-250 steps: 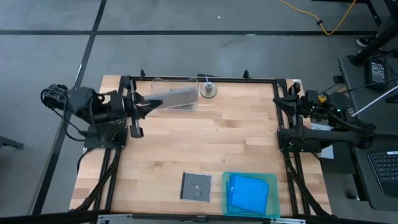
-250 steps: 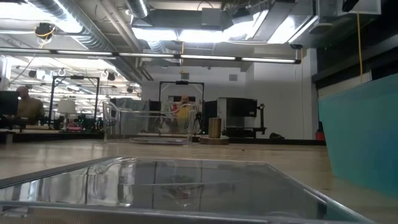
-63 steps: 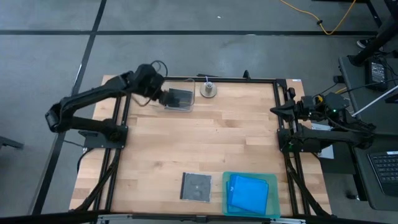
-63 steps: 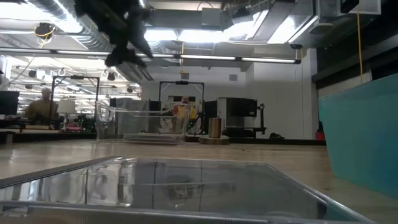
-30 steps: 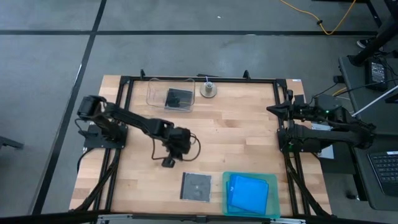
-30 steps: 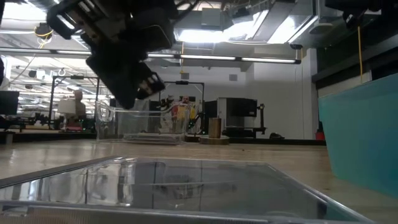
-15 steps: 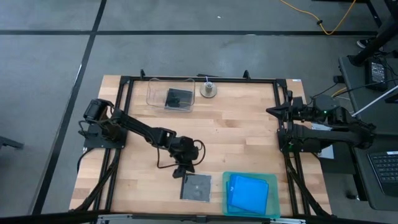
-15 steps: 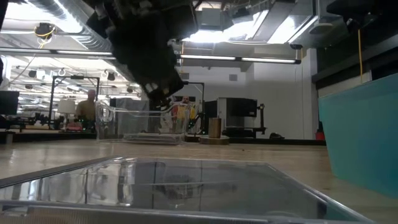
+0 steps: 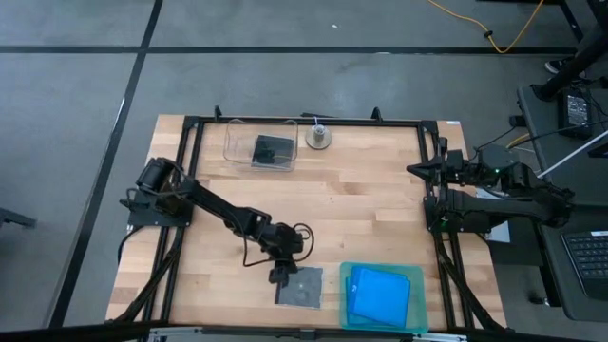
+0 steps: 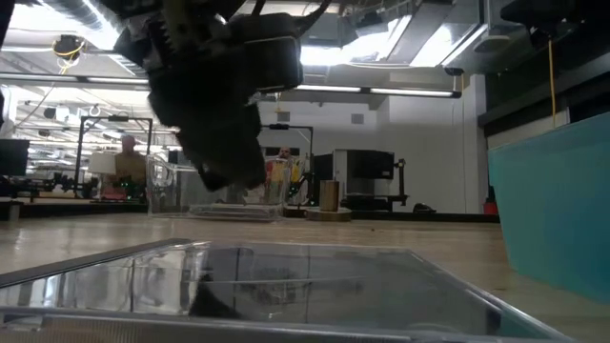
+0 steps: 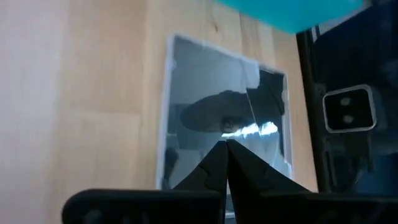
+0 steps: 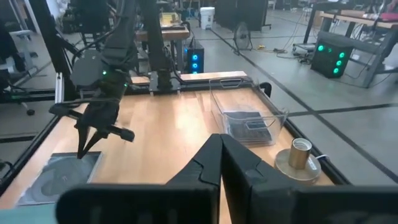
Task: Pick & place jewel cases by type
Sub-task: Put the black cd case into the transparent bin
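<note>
A grey-black jewel case [image 9: 300,285] with disc artwork lies flat near the table's front edge, left of a teal tray [image 9: 418,275] that holds blue jewel cases [image 9: 378,293]. Another dark case [image 9: 273,150] lies in the clear tub [image 9: 236,142] at the back. My left gripper [image 9: 278,276] is shut and slants down over the grey case's left edge [image 11: 168,124]. In the low view its fingers [image 10: 229,171] hang a little above the case [image 10: 286,276]. My right gripper [image 12: 219,138] waits shut at the table's right edge [image 9: 415,169].
A small metal cylinder on a round base [image 9: 318,138] stands to the right of the tub at the back. The table's black frame [image 9: 304,120] runs round the wooden top. Bare wood lies between the tub and the grey case.
My left gripper has gone toward the table's near edge and a little to the right, sinking toward the grey jewel case. It has rolled about its own axis and stays shut. The grey case and the blue cases have not moved.
</note>
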You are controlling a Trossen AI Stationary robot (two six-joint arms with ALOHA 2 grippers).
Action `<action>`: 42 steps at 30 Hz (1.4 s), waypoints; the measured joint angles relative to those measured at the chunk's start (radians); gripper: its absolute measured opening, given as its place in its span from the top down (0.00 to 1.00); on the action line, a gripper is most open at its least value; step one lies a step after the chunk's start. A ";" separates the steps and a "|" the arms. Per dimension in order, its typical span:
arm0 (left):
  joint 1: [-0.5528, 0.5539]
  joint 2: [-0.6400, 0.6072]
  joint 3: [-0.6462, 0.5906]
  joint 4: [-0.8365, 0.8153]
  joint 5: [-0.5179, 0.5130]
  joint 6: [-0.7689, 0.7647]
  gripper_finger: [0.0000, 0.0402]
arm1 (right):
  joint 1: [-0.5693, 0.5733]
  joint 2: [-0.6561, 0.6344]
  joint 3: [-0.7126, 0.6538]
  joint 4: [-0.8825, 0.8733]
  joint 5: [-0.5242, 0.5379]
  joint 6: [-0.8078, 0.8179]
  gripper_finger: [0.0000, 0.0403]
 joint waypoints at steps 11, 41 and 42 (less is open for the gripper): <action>-0.032 0.043 0.000 -0.051 -0.093 0.058 0.99 | 0.000 0.000 0.000 0.000 0.000 0.023 0.97; 0.460 0.041 0.001 -0.180 -0.349 0.241 1.00 | 0.000 0.000 0.000 0.000 0.001 0.126 0.97; 0.470 0.042 0.001 -0.178 -0.342 0.254 1.00 | 0.000 0.000 -0.005 0.005 0.001 0.126 0.97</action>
